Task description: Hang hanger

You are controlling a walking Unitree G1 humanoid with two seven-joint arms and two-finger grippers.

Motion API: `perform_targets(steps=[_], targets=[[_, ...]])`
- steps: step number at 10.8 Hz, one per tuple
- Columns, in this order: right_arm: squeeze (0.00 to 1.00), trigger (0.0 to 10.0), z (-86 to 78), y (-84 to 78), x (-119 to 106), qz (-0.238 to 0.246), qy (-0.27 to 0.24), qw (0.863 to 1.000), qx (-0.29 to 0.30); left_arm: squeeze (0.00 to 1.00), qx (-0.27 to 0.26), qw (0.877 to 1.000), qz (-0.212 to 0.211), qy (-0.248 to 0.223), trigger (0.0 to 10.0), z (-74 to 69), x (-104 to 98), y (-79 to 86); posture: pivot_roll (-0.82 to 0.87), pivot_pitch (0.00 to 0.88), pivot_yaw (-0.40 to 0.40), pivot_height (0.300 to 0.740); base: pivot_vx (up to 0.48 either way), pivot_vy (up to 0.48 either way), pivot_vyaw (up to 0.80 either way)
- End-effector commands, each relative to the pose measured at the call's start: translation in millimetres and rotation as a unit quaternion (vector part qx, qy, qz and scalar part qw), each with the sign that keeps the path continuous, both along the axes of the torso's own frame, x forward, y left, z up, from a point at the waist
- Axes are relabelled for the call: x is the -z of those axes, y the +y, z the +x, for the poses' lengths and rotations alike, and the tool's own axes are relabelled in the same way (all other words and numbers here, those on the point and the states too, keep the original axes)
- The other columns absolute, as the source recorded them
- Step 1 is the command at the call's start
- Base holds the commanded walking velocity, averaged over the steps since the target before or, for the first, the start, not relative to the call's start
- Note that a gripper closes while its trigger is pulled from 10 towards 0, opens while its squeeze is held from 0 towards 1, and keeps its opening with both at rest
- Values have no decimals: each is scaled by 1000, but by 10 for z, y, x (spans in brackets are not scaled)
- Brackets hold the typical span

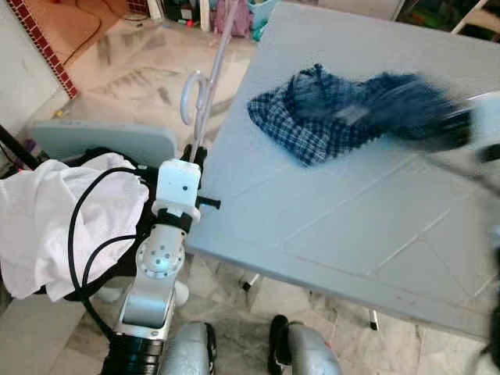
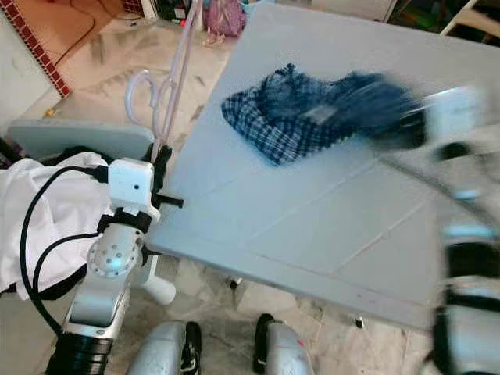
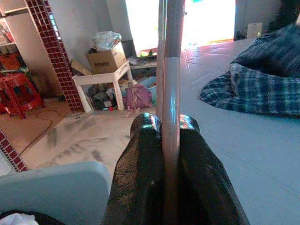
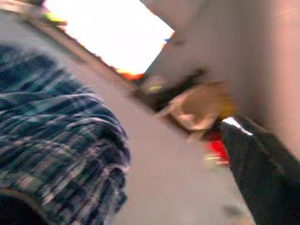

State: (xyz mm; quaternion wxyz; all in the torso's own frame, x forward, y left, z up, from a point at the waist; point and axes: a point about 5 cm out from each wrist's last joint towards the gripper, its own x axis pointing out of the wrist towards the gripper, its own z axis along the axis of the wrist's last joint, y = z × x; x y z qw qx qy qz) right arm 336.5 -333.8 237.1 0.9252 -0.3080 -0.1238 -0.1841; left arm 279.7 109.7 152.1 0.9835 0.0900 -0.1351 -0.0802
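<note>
Pale pink, the hanger (image 1: 205,86) stands upright just off the grey bench's (image 1: 367,226) left edge, its hook curling beside the stem. The left gripper (image 3: 169,136) has its jaws clamped on the stem, black fingers (image 3: 140,173) pressed to either side. On the bench lies a crumpled blue checked shirt (image 1: 328,117). The right gripper (image 1: 457,129) is a blur at the shirt's far side; whether its jaws are apart I cannot tell. White cloth (image 1: 47,219) sits beside the left arm.

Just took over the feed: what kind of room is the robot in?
Probably a lived-in home utility or laundry area: marble-tiled floor, a grey folding table with a checked shirt, and cardboard-box clutter by a brick pillar.
</note>
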Motion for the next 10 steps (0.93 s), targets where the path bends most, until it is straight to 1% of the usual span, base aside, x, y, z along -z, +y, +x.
perform_targets(steps=[1, 2, 3, 4, 5, 6, 7, 8, 9, 10], targets=[[1000, 10000, -13, -42, -73, -9, -23, 1000, 17, 0, 9, 1000, 2, 10, 10000, -18, 48, -57, 41, 203, -5, 740, 0, 0, 0], [1000, 10000, -2, -61, -98, 20, -39, 999, 19, 0, 8, 1000, 2, 11, 10000, -11, 50, -62, 40, 202, -5, 740, 0, 0, 0], [1000, 10000, 130, 140, 100, 118, 35, 987, -106, 0, 10, 1000, 1, 10, 10000, -2, 43, -73, 42, 200, -5, 740, 0, 0, 0], [1000, 10000, 131, 285, 262, 110, 107, 970, -188, 0, 10, 1000, 1, 12, 10000, -9, 51, -69, 43, 200, -5, 740, 0, 0, 0], [1000, 10000, 47, 367, 420, 122, 174, 939, -271, 0, 11, 1000, 1, 14, 10000, -20, 60, -63, 45, 202, -6, 740, 0, 0, 0], [1000, 10000, -102, 456, 460, 96, 208, 904, -360, 0, 13, 1000, 0, 15, 10000, -25, 64, -59, 44, 203, -5, 740, 0, 0, 0], [1000, 10000, -201, 433, 547, 93, 255, 880, -390, 0, 15, 1000, -2, 18, 10000, -27, 73, -71, 40, 202, -2, 740, 0, 0, 0], [1000, 10000, -318, 381, 616, 79, 313, 850, -417, 0, 21, 1000, -1, 16, 10000, -21, 61, -90, 42, 202, 1, 740, 0, 0, 0], [1000, 10000, -415, 306, 641, 72, 364, 822, -432, 0, 25, 1000, 1, 18, 10000, -29, 69, -89, 44, 203, 5, 740, 0, 0, 0], [1000, 10000, -483, 267, 677, 46, 403, 807, -429, 0, 25, 999, 1, 19, 10000, -34, 73, -87, 44, 203, 5, 740, 0, 0, 0]])
